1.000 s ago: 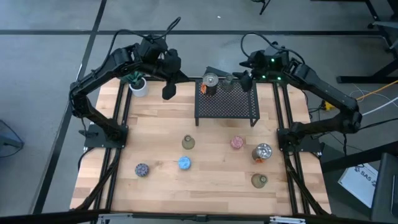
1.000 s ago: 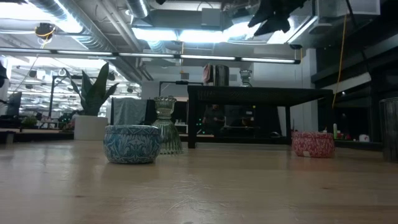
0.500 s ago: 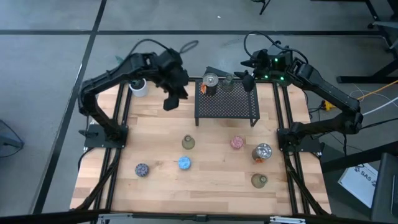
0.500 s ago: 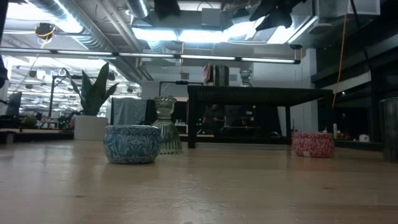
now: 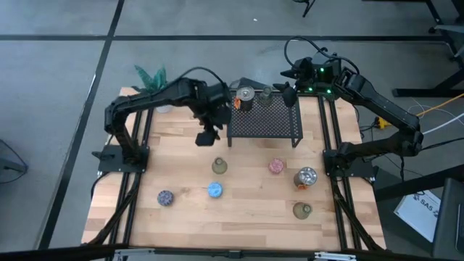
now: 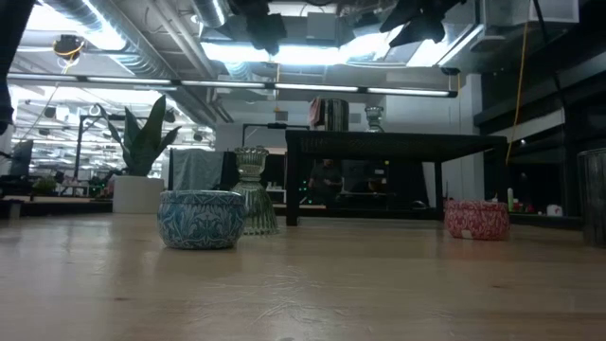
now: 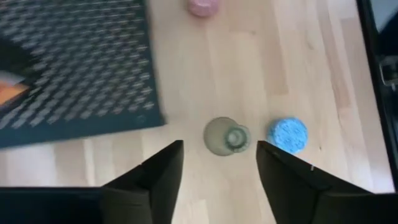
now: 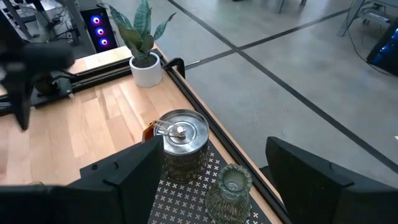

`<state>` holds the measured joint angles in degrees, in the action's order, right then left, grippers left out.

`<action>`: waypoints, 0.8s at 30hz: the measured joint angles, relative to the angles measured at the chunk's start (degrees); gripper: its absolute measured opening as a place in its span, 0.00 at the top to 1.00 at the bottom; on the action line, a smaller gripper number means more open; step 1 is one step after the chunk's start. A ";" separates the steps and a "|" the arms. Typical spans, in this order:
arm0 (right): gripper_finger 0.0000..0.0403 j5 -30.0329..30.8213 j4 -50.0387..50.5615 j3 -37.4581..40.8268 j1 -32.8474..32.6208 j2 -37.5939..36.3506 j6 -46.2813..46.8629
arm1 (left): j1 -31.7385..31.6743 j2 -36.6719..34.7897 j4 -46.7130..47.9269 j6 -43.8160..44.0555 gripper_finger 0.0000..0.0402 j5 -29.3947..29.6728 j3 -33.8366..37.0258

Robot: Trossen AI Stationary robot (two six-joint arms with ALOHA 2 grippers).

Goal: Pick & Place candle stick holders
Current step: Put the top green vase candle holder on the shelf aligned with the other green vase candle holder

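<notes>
L gripper (image 5: 206, 135) has come down and frontward by the mesh rack's (image 5: 263, 123) left edge, above the olive ribbed-glass holder (image 5: 219, 166); fingers apart, empty. R gripper (image 5: 288, 95) unchanged over rack's back edge, jaws wide, by silvery tin (image 5: 246, 94) & glass holder (image 5: 266, 94). Other holders spread on bare wood.

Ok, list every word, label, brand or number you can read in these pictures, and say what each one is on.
"SAS": on a white sheet or box lying on the floor beside the table's right edge, high view; the smaller print under it is too small to read.
No other readable text: none shows on the candle stick holders, the black mesh rack or the arms.
</notes>
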<state>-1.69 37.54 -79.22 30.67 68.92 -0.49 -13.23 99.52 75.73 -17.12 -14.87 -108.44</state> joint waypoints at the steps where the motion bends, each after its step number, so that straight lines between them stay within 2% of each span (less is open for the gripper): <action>1: 0.29 0.00 0.00 0.00 0.00 -0.01 0.00 | 0.69 0.37 0.24 -0.72 0.47 0.06 0.00; 6: 0.29 -0.01 -0.14 0.00 0.00 -0.98 0.00 | 4.18 2.21 2.29 1.74 0.38 3.34 0.00; 11: 0.29 -2.37 -1.54 -0.02 0.00 -3.08 0.00 | 6.64 3.63 2.36 5.75 0.32 3.39 1.89; 24: 0.29 -3.50 -6.04 -0.04 0.02 -7.34 -0.42 | 13.06 7.86 -2.84 11.08 0.29 7.92 7.02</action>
<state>-5.19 31.50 -79.26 30.70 61.58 -0.91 -0.17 107.38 72.88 -6.04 -6.96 -101.42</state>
